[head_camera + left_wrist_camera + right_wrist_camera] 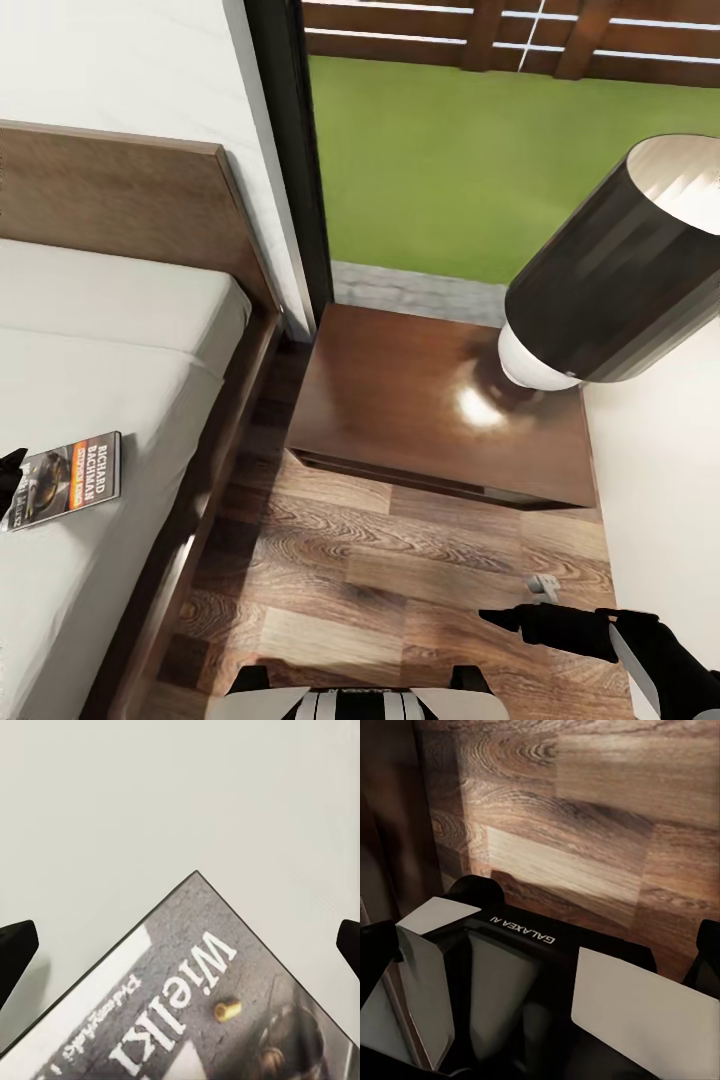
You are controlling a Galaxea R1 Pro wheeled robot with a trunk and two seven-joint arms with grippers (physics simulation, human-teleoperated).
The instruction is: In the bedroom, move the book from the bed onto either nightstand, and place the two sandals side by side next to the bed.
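The book [65, 482], a dark grey paperback with an orange band and "RICHARD BACHMAN" lettering, lies flat on the off-white mattress of the bed [110, 330] near its right edge. My left gripper [180, 945] hovers open just over one corner of the book [225, 1012], its dark fingertips [16, 951] spread wide on either side. The nightstand [400, 400] stands right of the bed, by the window. My right gripper [540, 949] is open and empty, low over the plank floor in front of the nightstand. The sandals are out of view.
A lamp with a dark cylindrical shade [625, 270] stands on the right part of the nightstand's top. The brown headboard [120, 195] and dark window frame [295, 160] lie behind. My own base [532, 967] sits below the right gripper. A white wall [660, 470] bounds the right.
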